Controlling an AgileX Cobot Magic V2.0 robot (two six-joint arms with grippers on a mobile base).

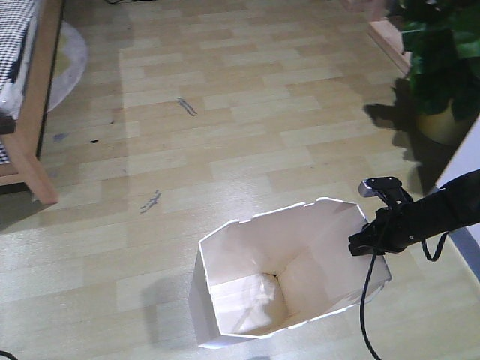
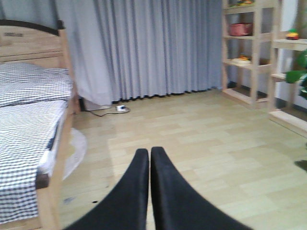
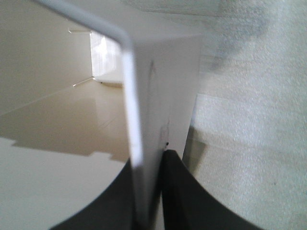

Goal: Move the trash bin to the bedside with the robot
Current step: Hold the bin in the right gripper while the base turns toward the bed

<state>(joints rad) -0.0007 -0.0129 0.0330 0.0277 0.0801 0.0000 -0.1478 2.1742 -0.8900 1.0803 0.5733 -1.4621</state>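
The right tool (image 1: 369, 241), on a slim black arm, is closed on the right-hand wall of the white thin-walled plastic trash bin (image 1: 259, 244) with the notched rim. In the right wrist view its black fingers (image 3: 192, 201) stand one inside and one outside the wall, clamping it just below the rim. The left tool (image 2: 149, 152) is closed, tips touching, and grips nothing.

The trash bin is mouth-up, with the pale wood-plank floor (image 1: 247, 112) around it. Whether its base bears on the floor cannot be told.

The bed (image 1: 39, 112), with a light-brown wooden frame and black-and-white checked bedding, lies to the left of the bin and well apart from it, on the side opposite the grasp. The coming move therefore likely runs leftward above the floor, bin leading the right tool. A one-sided grasp on a thin wall may let the bin flex or swing
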